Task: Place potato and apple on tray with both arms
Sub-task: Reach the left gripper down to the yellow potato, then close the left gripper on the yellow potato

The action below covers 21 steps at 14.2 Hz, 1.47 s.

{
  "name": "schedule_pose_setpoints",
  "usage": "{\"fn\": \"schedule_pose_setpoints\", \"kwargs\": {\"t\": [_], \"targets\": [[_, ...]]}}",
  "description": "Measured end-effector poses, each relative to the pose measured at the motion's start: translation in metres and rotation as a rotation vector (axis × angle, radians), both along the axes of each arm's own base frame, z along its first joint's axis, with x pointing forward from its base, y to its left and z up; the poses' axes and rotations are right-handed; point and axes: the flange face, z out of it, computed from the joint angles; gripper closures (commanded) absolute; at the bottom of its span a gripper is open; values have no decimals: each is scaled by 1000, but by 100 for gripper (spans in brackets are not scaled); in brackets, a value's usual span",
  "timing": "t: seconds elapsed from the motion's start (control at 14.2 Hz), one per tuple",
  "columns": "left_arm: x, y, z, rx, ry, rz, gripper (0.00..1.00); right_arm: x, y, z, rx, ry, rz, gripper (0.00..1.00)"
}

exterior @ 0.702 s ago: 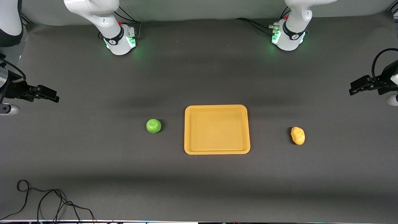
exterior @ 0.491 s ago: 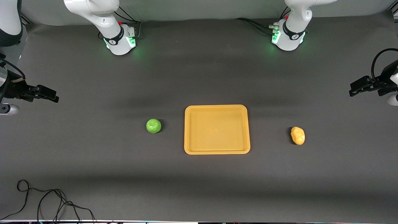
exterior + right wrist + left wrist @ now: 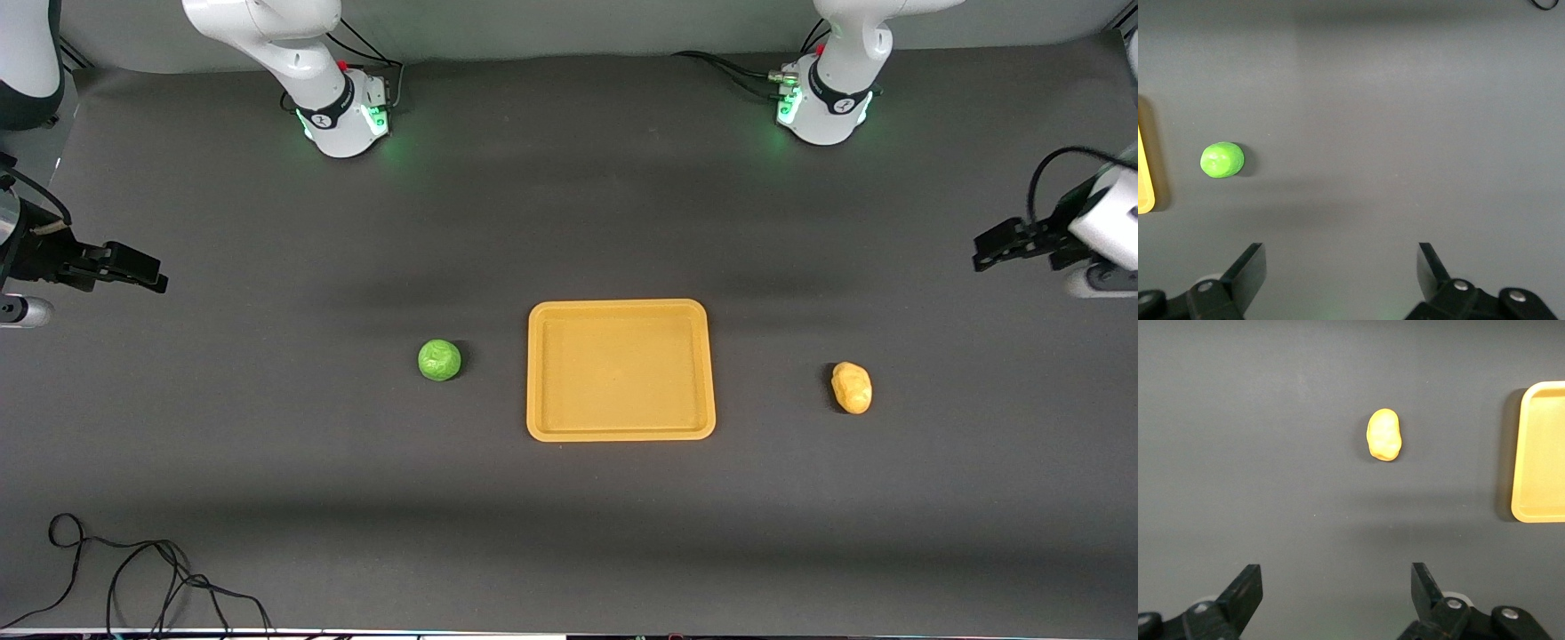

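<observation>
My left gripper (image 3: 1331, 600) holds its fingers (image 3: 1245, 590) spread wide and empty, high over the surface (image 3: 569, 533) at its own arm's end; my right gripper (image 3: 1338, 283) likewise at its end. The potato (image 3: 852, 388) looks light, firm and lumpy, so I'd pinch across its narrow waist. The round apple (image 3: 439, 360) may roll, so grip its middle. The tray (image 3: 536, 373) lies empty between them.

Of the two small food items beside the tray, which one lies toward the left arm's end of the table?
The potato: the lumpy yellow-orange oval. The round green apple lies toward the right arm's end.
</observation>
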Motion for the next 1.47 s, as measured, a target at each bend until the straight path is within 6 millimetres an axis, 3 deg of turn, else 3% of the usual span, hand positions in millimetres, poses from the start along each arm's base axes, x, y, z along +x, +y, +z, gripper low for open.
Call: {"fn": "schedule_pose_setpoints", "kwargs": {"t": [0.28, 0.63, 0.91, 1.12, 1.47], "targets": [[13, 4, -61, -2, -20, 4, 1, 0, 1, 0, 0, 1, 1, 0], [29, 11, -183, -5, -104, 14, 1, 0, 1, -1, 0, 5, 2, 0], [37, 1, -261, -18, -76, 12, 1, 0, 1, -2, 0, 7, 3, 0], [44, -11, -287, -24, -63, 5, 1, 0, 1, -2, 0, 7, 3, 0], [62, -27, -283, -92, -84, 58, 3, 0, 1, -2, 0, 7, 3, 0]]}}
